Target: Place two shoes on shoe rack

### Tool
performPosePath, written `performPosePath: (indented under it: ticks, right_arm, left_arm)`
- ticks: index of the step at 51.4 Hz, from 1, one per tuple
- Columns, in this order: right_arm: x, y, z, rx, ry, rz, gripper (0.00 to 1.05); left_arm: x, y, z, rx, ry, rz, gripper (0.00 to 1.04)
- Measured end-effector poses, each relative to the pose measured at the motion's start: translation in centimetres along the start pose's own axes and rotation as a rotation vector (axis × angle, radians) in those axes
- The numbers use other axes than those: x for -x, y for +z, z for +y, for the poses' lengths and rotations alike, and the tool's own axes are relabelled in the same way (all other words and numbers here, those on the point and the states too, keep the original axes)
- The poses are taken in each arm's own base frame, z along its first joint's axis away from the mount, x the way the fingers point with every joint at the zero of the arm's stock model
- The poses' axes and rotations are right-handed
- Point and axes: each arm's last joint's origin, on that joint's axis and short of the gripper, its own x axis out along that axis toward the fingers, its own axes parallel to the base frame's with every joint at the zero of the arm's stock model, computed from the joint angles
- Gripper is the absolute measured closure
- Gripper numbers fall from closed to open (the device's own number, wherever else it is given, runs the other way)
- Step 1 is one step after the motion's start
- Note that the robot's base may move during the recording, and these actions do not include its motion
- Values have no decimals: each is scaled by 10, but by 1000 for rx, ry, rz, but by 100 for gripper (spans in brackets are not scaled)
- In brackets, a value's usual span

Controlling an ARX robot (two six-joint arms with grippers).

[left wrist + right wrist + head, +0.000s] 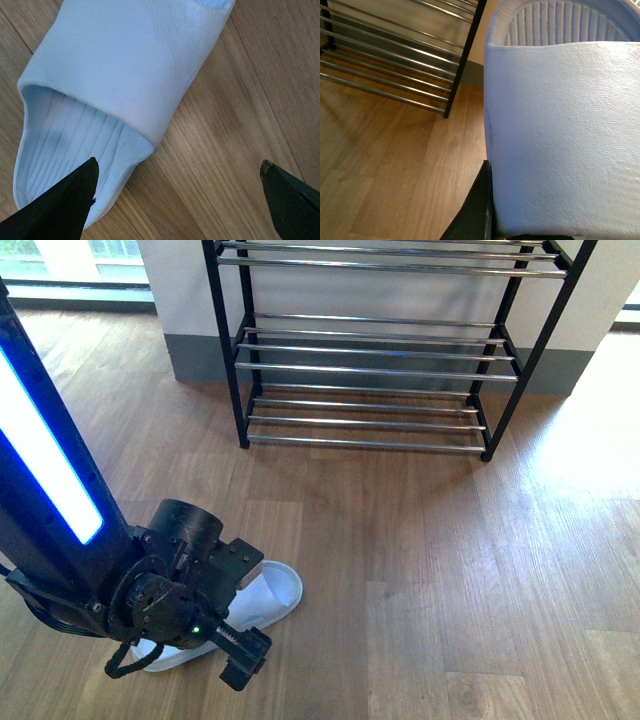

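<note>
Left gripper hung over floor slide; shoe rack stood beyond.
Its jaws gaped wide, gripping nothing; right gripper clamped raised slide; only wood floor lay between.

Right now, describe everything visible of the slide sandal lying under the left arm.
The slide sandal is pale blue-white, seemingly soft moulded foam: one wide strap over a ribbed footbed. It lies sole down on the wooden floor, apart from the shoe rack. The left gripper hangs open over its heel end, one finger across the footbed; contact cannot be told.
</note>
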Motion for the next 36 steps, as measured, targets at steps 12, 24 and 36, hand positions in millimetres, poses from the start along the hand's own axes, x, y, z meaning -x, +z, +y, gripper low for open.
performPosePath:
  ticks: [12,24,36]
  right_arm:
    - [0,0,0,0,0,0,103]
    - [0,0,0,0,0,0,103]
    - [0,0,0,0,0,0,103]
  left_arm:
    - [-13,5,-3,-67,-51,-41,9]
    - [-28,6,-6,-95,-85,-41,9]
    - [-42,5,-9,-125,-86,-68,9]
